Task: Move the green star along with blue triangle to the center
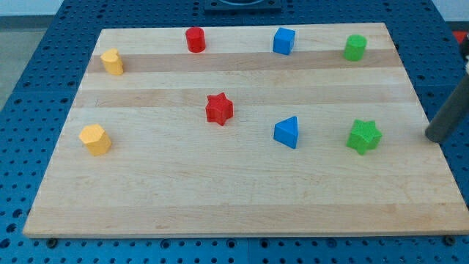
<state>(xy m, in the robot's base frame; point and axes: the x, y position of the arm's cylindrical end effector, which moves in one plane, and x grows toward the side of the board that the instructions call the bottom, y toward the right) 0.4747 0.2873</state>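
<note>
The green star [363, 136] lies on the wooden board [242, 198] at the view's right, a little below mid-height. The blue triangle [287, 132] lies to its left, about a hundred pixels away. My tip [434, 137] is at the board's right edge, to the right of the green star and apart from it. The dark rod rises from there toward the view's upper right.
A red star [219, 108] sits near the board's middle. Along the top are a yellow block [112, 61], a red cylinder [195, 39], a blue cube [283, 41] and a green cylinder [355, 48]. A yellow hexagon block [95, 138] lies at the left.
</note>
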